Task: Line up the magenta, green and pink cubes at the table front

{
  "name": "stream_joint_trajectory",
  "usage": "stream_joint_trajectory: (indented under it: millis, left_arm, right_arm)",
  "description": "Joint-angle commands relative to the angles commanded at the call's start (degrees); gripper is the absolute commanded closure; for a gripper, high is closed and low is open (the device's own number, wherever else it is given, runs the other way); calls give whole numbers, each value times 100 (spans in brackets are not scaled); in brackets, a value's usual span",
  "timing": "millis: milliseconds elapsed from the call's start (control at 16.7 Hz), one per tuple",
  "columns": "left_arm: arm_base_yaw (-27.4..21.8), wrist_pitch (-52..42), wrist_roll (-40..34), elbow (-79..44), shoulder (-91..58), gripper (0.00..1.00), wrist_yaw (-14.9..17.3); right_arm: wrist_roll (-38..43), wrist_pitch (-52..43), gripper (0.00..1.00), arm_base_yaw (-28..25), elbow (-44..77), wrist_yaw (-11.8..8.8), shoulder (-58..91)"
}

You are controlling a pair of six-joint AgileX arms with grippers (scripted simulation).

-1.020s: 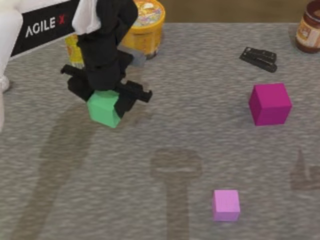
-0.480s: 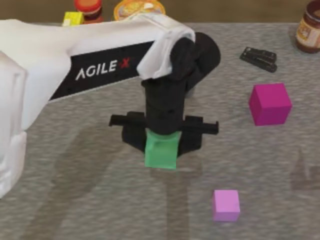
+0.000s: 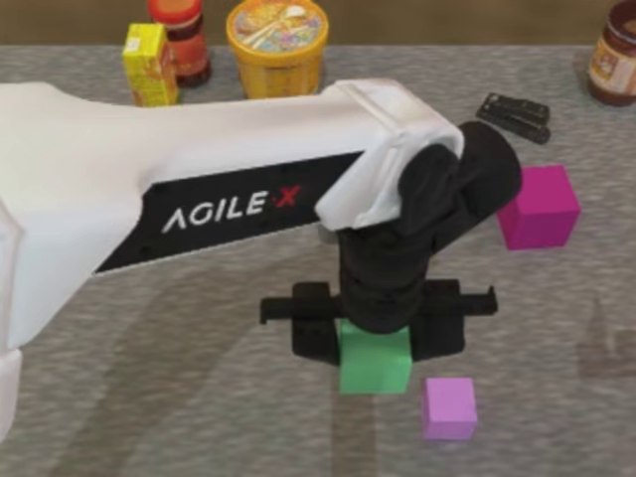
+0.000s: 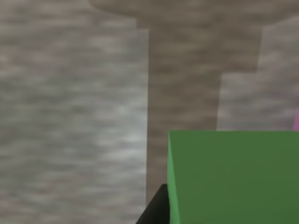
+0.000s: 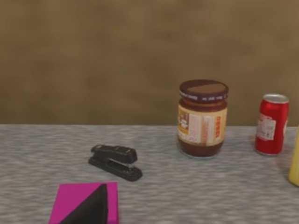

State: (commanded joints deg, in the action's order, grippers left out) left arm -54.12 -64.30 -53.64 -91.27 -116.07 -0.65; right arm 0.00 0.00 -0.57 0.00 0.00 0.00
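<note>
My left gripper [image 3: 378, 336] is shut on the green cube [image 3: 376, 364], holding it near the front middle of the table [image 3: 149, 397]. In the left wrist view the green cube [image 4: 233, 177] fills the corner, with one dark finger [image 4: 156, 210] against its side. The small pink cube [image 3: 449, 407] lies just to the right of the green one, slightly nearer the front, and they stand apart. The large magenta cube [image 3: 542, 209] rests farther back on the right. In the right wrist view a dark fingertip [image 5: 93, 207] shows in front of the magenta cube [image 5: 74, 200]. The right arm is out of the top view.
Along the back edge stand a yellow carton [image 3: 145, 65], a red-lidded jar [image 3: 179, 40] and a yellow tub [image 3: 276, 45]. A black stapler [image 3: 514, 117] and a brown jar [image 3: 613, 62] sit at the back right. The red can [image 5: 272, 123] shows only in the right wrist view.
My left arm has carried the green cube from the back left across to the front middle, ending beside the pink cube. The magenta and pink cubes have not moved.
</note>
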Motion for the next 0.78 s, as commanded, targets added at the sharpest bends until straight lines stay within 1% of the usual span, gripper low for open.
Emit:
stream_joint_trajectory:
  millis: [300,600,780]
  left_arm:
    - [20,91,27,61,-53,100,1]
    - [19,1143,18,724,-364,100,3]
    - [8,1420,15,940,-480,100,4]
  right_arm:
    - [0,0,0,0,0,0,0]
    - [0,0,0,0,0,0,0]
    - [0,0,0,0,0,0,0]
